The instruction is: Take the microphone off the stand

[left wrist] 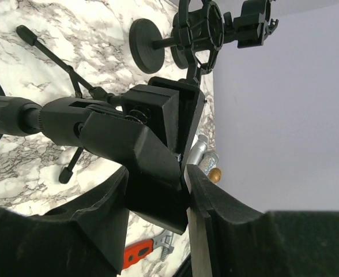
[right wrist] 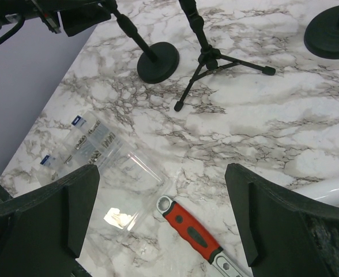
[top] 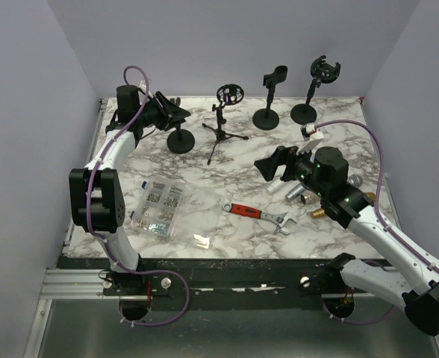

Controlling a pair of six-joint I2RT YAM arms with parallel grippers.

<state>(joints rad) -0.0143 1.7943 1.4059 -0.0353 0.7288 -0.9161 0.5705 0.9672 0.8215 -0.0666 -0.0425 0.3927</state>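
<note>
At the back left, my left gripper [top: 171, 113] [left wrist: 157, 173] is shut on the black spring clip [left wrist: 158, 144] atop the round-based stand [top: 181, 140]. The clip's wedge-shaped levers sit pinched between both pads. The stand's pole [left wrist: 14, 114] runs off to the left in the left wrist view. I can make out no microphone in that clip. Silver microphones [top: 300, 191] [left wrist: 199, 151] lie on the table under my right arm. My right gripper [top: 273, 165] [right wrist: 161, 213] hangs wide open over the table's middle, holding nothing.
A tripod stand [top: 221, 133] with a ring mount and two more round-based stands [top: 266, 117] [top: 304, 113] line the back. A red-handled wrench [top: 260, 214] [right wrist: 192, 234] and a clear compartment box of screws [top: 156, 205] [right wrist: 91, 144] lie in front.
</note>
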